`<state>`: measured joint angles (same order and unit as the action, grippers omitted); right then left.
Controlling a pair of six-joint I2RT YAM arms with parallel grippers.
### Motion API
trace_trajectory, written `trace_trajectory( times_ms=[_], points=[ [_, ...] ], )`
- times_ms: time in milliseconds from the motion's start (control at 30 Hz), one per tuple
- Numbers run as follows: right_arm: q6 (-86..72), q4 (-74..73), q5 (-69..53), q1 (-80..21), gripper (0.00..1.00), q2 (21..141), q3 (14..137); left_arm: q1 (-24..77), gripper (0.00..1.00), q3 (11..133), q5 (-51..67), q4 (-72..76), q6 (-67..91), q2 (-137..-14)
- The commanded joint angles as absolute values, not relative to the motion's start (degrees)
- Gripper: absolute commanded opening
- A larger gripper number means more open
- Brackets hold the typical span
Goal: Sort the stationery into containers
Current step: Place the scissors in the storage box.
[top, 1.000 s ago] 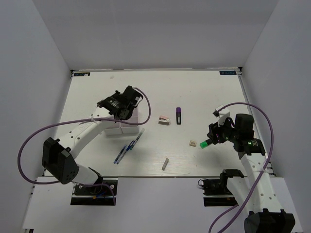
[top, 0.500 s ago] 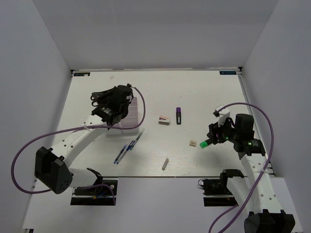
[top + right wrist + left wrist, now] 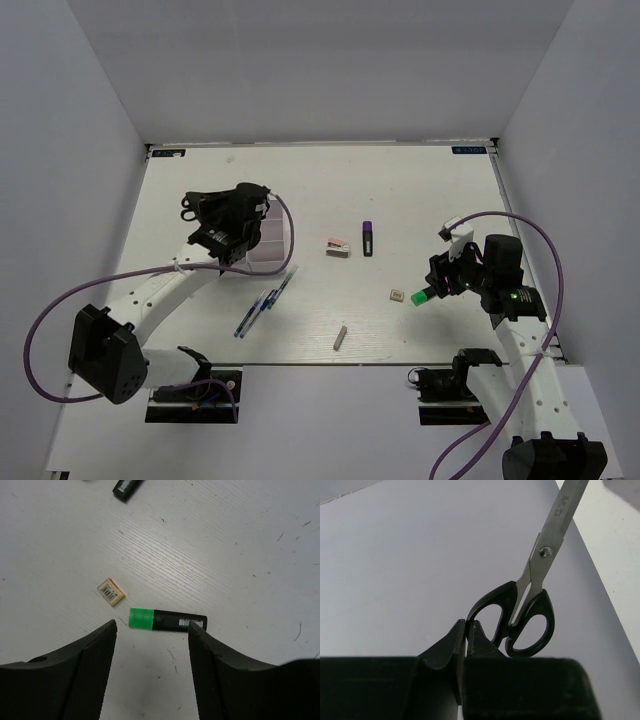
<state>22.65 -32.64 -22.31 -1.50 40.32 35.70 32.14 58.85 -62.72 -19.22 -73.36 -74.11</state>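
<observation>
My left gripper [image 3: 208,215] is shut on the black-handled scissors [image 3: 189,208] and holds them in the air to the left of the white compartment tray [image 3: 285,245]. In the left wrist view the jaws [image 3: 468,625] pinch one handle loop, and the scissors [image 3: 546,551] point up and to the right. My right gripper [image 3: 438,283] is open and hovers over the green highlighter [image 3: 421,296]. In the right wrist view the highlighter [image 3: 167,620] lies on the table between the open fingers [image 3: 152,624]. The beige cube [image 3: 111,591] lies just left of the highlighter.
Two blue pens [image 3: 262,300] lie below the tray. The pink-white block [image 3: 337,247] and purple marker [image 3: 368,238] lie mid-table. The beige cube [image 3: 397,294] and grey stick [image 3: 341,337] lie nearer the front. White walls enclose the table.
My left arm has swung left and turned with the scissors in its grip, uncovering more of the tray. The right arm and the loose items have not moved.
</observation>
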Motion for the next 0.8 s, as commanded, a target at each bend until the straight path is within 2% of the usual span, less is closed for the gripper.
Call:
trace_trajectory(
  times_ms=[0,267,767],
  points=[
    [22.1,-31.9,-23.4,-1.5,0.62,39.5,36.0,31.3,0.0,56.4,-62.5,-19.6,-74.8,-70.6],
    [22.1,-32.1,-23.5,-1.5,0.62,39.5,36.3,30.0,0.0,53.6,-60.6,-22.3,-71.9,-70.0],
    [22.1,-32.4,-23.3,-1.5,0.62,39.4,36.4,30.2,0.0,55.8,-59.9,-19.0,-73.9,-77.6]
  ],
)
